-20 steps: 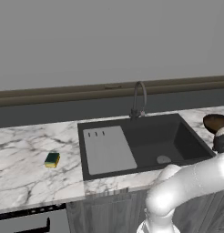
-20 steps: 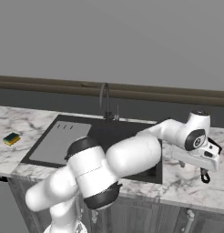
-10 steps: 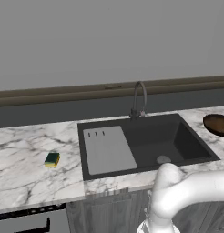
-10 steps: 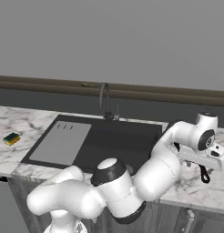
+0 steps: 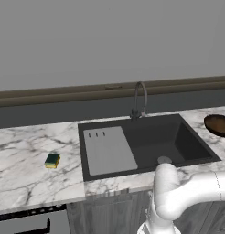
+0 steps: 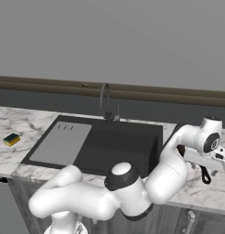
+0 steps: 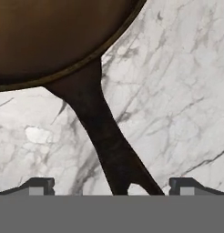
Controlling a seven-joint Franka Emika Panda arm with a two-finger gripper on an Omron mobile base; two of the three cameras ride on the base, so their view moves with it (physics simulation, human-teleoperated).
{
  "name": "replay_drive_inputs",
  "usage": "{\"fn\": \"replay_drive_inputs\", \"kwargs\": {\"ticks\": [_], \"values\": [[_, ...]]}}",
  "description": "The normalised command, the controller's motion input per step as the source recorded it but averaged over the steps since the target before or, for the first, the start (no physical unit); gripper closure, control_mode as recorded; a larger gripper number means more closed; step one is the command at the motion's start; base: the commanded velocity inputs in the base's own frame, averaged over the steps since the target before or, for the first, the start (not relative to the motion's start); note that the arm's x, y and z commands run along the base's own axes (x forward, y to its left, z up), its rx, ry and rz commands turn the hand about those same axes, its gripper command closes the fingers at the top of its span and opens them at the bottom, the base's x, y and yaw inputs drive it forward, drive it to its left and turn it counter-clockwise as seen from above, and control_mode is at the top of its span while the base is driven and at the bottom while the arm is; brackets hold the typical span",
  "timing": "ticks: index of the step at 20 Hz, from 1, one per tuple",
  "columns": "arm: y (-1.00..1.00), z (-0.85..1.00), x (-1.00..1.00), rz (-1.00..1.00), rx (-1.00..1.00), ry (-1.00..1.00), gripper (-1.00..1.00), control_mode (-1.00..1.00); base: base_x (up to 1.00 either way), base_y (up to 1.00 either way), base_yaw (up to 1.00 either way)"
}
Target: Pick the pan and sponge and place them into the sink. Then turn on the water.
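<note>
nothing of the task is looking done: the pan (image 7: 45, 36) is sitting on the marble desk (image 5: 23, 169) at about 3 o'clock of the sink (image 5: 178, 137), near the right edge of the left base view, and the sponge (image 5: 52, 160) is lying on the desk at 9 o'clock of the sink, well apart from the grey drainboard (image 5: 109, 150). no water is running from the faucet (image 5: 140, 98). both picks, both placements and the tap are remaining.

the end effector (image 7: 111, 184) is hanging over the pan's handle (image 7: 104, 136) with its jaws spread wide, one tip on each side of the dark handle and nothing gripped. in the hand view the handle is running from 12 o'clock down to 6 o'clock between the tips, widening at its free end.

judging by the views, the basin is deep and bare, giving plenty of room for the pan. the pan is lying close to the sink's right rim, so the carry looks short, though the arm is folding tightly around there.
</note>
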Motion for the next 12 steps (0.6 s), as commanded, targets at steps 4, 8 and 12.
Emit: {"fn": "replay_drive_inputs", "kwargs": {"ticks": [4, 8, 12], "values": [[-0.27, -0.23, 0.17, 0.0, 0.0, 0.0, -1.0, -1.0, 0.0, 0.0, 0.0], [-0.31, -0.29, 0.1, 0.0, 0.01, 0.0, -1.0, -1.0, 0.0, 0.0, 0.0], [-0.21, -0.3, 0.02, 0.0, 0.03, 0.0, -1.0, -1.0, 0.0, 0.0, 0.0]]}}
